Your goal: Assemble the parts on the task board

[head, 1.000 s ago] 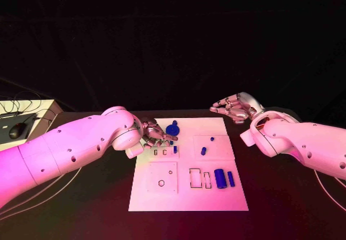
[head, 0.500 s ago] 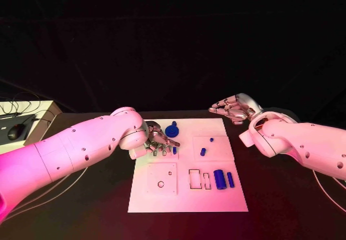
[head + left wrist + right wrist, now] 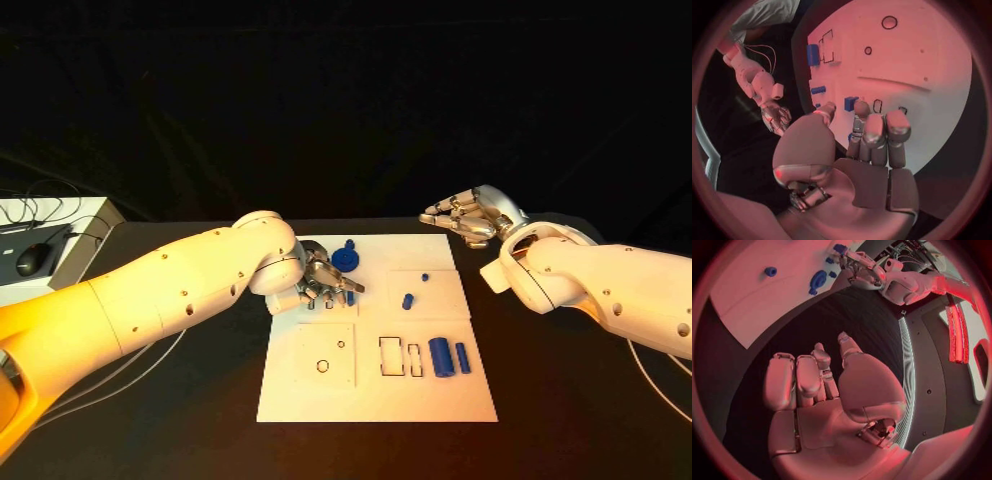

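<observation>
The left hand (image 3: 320, 283) hovered over the task board (image 3: 378, 400), fingers together, holding nothing. The right hand (image 3: 469, 215) hung curled and empty beyond the board's far right corner.

No readable text, labels or numbers; task board (image 3: 378, 395) apparently bears only outlines.

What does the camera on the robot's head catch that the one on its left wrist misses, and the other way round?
Head view: the left forearm and a computer mouse beside the table. Left wrist view: the left hand from behind, its fingertips by small slots in the task board. Both: the board, the big blue cylinder and the right hand.
</observation>
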